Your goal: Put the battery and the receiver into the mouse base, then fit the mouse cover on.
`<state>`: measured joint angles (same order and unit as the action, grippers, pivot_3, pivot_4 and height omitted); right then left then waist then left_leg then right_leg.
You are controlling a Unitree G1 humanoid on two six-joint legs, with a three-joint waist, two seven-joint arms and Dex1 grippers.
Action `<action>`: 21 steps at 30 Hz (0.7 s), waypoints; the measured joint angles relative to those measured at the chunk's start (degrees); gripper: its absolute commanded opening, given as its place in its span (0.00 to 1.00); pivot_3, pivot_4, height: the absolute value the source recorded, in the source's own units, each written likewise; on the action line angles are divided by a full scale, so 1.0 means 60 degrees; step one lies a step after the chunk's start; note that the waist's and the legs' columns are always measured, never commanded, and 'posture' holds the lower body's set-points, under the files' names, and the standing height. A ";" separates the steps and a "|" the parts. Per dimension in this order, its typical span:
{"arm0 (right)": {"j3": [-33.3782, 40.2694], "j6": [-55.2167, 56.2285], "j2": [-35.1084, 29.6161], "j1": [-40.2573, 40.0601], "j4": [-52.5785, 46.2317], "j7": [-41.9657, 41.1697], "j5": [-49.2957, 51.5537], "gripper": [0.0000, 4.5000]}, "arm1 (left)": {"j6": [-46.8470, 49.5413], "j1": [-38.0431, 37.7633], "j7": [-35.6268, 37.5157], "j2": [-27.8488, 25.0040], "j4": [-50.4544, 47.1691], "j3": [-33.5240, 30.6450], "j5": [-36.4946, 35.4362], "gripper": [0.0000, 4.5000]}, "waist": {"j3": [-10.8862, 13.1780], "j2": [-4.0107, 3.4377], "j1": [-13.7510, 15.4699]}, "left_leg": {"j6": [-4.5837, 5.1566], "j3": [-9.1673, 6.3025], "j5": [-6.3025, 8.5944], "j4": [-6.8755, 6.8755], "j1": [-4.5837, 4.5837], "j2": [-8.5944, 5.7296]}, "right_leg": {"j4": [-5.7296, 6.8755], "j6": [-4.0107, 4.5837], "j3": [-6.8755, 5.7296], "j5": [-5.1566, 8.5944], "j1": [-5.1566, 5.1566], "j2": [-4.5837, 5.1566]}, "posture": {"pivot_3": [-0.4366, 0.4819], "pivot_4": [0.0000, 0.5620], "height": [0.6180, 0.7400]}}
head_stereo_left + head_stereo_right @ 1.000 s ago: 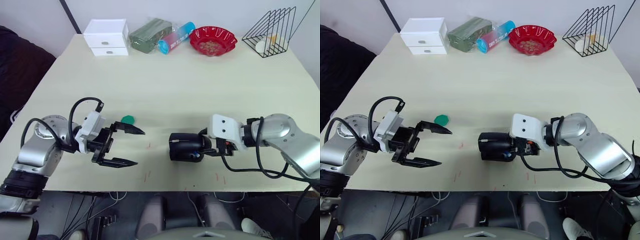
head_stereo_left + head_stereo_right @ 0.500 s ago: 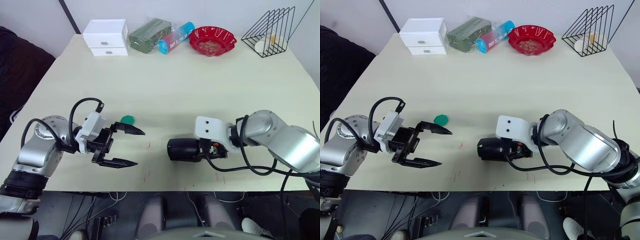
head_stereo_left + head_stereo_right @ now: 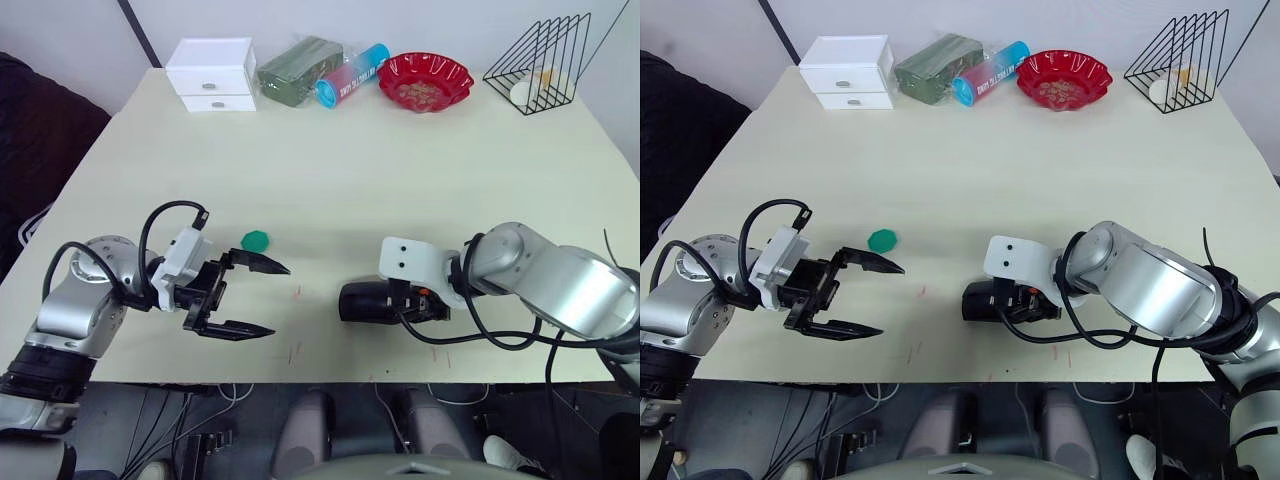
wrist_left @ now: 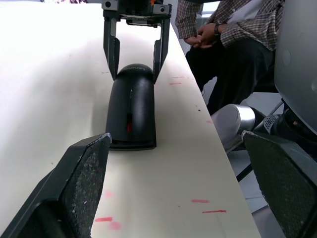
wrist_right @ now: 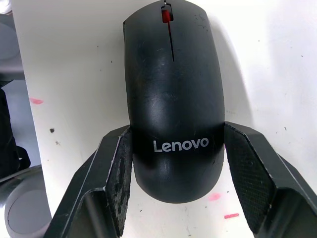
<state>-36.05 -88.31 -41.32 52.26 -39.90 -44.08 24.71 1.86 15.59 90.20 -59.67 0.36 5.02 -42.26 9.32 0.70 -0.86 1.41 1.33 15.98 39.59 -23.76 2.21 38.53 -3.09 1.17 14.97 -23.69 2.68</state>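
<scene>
Between the two black fingers of the right pincer lay the glossy black arched mouse cover, already seated over the black oval mouse base, so the two read as one closed mouse with a red wheel at the far end. The fingers straddled the rear of the shell, one against each side, so the pincer was clamped around the mouse. That straddle probably served to steady or press the cover home. Neither battery nor receiver could be seen, so presumably both sat inside. Well apart from it, the left pincer hovered wide and empty over the pale tabletop, facing the mouse as if on standby. Just beyond its upper finger lay a small green round disc.
</scene>
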 measured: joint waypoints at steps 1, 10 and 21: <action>-0.0002 -0.0038 0.0036 0.0004 0.0001 0.0086 0.0047 0.50 | 0.0000 0.0000 0.0000 0.0000 -0.0005 -0.0001 0.0001 1.00 | 0.0000 0.0000 0.0006 | 0.0000 -0.0001 0.0000 0.0000 0.0000 0.0000 | 0.0000 0.0000 -0.0001 0.0000 0.0000 0.0000 | 0.48 0.27 1.00; -0.0202 -0.0052 0.0213 0.0127 0.0189 0.0498 0.0308 0.50 | 0.0025 -0.0005 0.0001 0.0001 -0.0228 -0.0016 0.0002 1.00 | 0.0000 0.0000 0.0000 | 0.0000 -0.0001 0.0000 0.0000 0.0000 0.0000 | 0.0000 0.0000 -0.0001 0.0000 0.0000 0.0000 | 0.48 0.27 1.00; -0.0267 -0.0019 0.0186 0.0134 0.0273 0.0766 0.0526 0.50 | 0.0060 -0.0010 0.0003 0.0002 -0.0286 -0.0060 0.0003 1.00 | 0.0000 0.0000 -0.0003 | 0.0000 -0.0001 0.0000 -0.0001 0.0001 0.0000 | 0.0000 0.0000 -0.0001 0.0000 0.0000 0.0000 | 0.48 0.27 1.00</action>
<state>-37.65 -88.42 -40.20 53.07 -38.26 -39.48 27.87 2.22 15.53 90.21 -59.66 -1.36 4.67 -42.24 9.32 0.70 -0.88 1.41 1.32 15.98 39.59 -23.75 2.21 38.52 -3.09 1.17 14.97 -23.69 2.68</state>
